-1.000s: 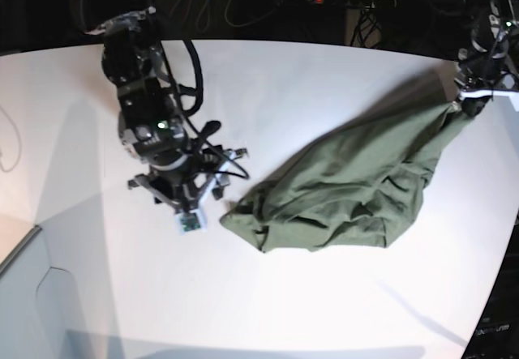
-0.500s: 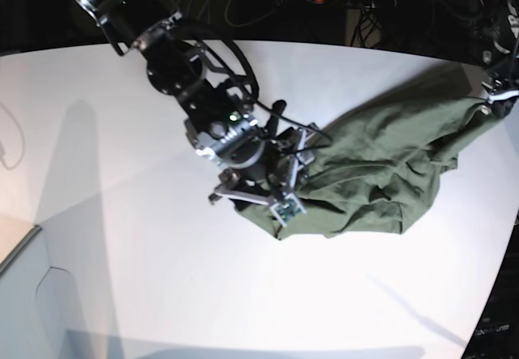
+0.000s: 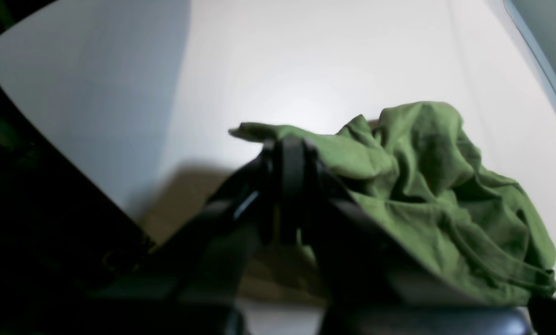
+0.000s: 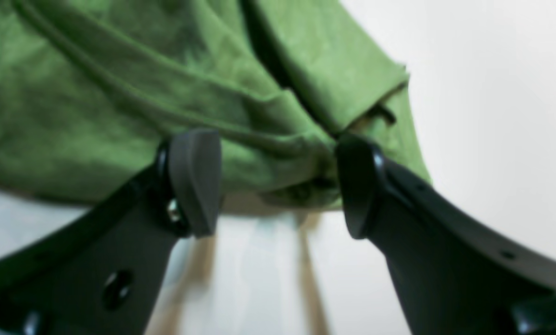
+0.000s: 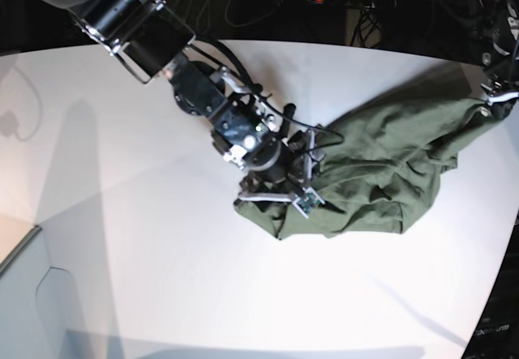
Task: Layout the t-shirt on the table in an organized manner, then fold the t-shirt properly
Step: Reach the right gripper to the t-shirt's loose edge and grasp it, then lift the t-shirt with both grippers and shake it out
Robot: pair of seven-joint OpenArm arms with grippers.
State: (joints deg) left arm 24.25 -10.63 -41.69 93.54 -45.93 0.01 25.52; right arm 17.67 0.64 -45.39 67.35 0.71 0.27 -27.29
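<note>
T-shirt (image 5: pixel 381 168) bunched near table (image 5: pixel 122 237) edge

Base overhead, wrist views close, sharing the t-shirt (image 5: pixel 381 164)

Olive t-shirt (image 5: pixel 381 168) crumpled on white table (image 5: pixel 162 278)

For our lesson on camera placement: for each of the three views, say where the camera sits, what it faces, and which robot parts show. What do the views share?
Base: high above, looking down on the table, the t-shirt and both arms.
Left wrist: on the left arm, facing along the left gripper, jaws shut on a shirt edge.
Right wrist: on the right arm, facing between the right gripper, jaws open at the shirt's hem.
Shared: every view shows the green shirt on the white table.
</note>
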